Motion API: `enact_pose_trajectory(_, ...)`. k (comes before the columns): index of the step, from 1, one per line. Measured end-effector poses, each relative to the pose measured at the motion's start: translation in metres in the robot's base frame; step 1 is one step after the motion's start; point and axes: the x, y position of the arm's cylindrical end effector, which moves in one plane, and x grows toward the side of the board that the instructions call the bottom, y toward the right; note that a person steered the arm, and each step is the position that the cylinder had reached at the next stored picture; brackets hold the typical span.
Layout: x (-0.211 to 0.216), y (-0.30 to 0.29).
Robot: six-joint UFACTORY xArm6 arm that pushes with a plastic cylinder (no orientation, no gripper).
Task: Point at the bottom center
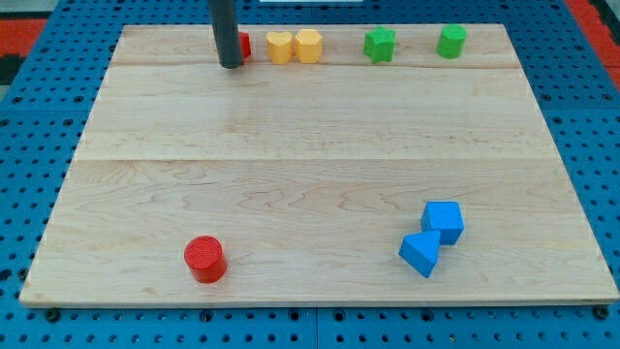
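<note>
Camera view: our tip (231, 64) rests at the surface (310, 145) top, touching a red block (243, 45). No claw shows. We should sweep down between red cylinder (205, 259) and blue blocks (433, 237).

nothing readable here tbh; no text, labels, brand marks, numbers or signs on the wooden board (320, 136), the coloured blocks, the rod or the blue pegboard (29, 116) around it

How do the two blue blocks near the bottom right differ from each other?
The upper blue cube-like block shows squarish faces; the lower blue wedge-shaped block tapers to a point toward the view's bottom. The cube sits nearer the board's right edge, the wedge nearer its bottom edge. Both share one blue and touch.
</note>
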Motion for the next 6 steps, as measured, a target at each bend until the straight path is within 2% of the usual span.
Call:
enact_pose_trajectory(1, 0.065, 0.033)
enact_pose_trajectory(2, 0.171, 0.111)
enact_pose_trajectory(3, 0.26, 0.129)
enact_pose_trajectory(4, 0.313, 0.09)
enact_pose_trajectory(5, 0.344, 0.052)
enact_pose_trajectory(6, 0.301, 0.007)
